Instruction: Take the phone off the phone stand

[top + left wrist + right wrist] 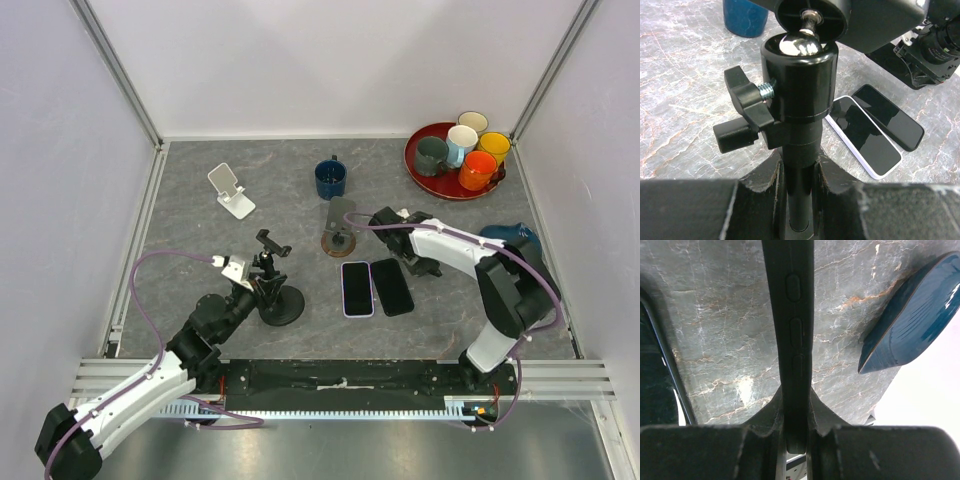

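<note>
An empty grey phone stand with a round brown base stands mid-table. My right gripper (358,226) is shut on a phone's side edge; in the right wrist view the phone (792,315), with its side buttons showing, is clamped between the fingers of the right gripper (796,415). My left gripper (255,285) is shut on the post of a black ball-head phone stand (272,290). In the left wrist view the post (800,90) sits between the fingers of the left gripper (799,170). That black stand's clamp holds no phone.
Two phones lie flat in front of the brown stand: a white-edged one (357,288) and a black one (392,286). A white stand (232,190), a blue mug (331,178), a red tray (418,170) of cups and a blue dish (512,238) stand around.
</note>
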Controlling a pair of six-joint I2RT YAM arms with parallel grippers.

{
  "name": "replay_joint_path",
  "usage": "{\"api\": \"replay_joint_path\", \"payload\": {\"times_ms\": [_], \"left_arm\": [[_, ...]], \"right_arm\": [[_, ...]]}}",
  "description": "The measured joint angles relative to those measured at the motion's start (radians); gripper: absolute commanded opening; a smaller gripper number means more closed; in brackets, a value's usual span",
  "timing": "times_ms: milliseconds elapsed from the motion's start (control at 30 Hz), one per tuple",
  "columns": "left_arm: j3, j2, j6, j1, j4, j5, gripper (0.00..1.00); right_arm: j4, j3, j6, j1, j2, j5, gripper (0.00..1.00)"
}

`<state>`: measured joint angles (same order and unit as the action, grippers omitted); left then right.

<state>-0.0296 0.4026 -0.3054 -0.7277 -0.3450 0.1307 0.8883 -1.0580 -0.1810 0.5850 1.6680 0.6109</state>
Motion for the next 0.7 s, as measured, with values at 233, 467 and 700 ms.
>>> {"api": "replay_joint_path", "payload": {"times_ms": [233,467,700], "left_arm": [[0.001,-0.011,0.0,0.0,0.014,0.003,0.02],[0.001,-0.019,0.0,0.0,0.014,0.022,0.02],[0.001,-0.014,0.0,0.0,0.014,0.026,0.02]], "right_arm": [[-0.016,0.025,-0.005,0.0,0.081,-0.001,0.2],[-0.04,0.039,0.009,0.0,0.082,-0.043,0.48],[-0.068,0.052,0.029,0.0,0.037,-0.177,0.69]]}}
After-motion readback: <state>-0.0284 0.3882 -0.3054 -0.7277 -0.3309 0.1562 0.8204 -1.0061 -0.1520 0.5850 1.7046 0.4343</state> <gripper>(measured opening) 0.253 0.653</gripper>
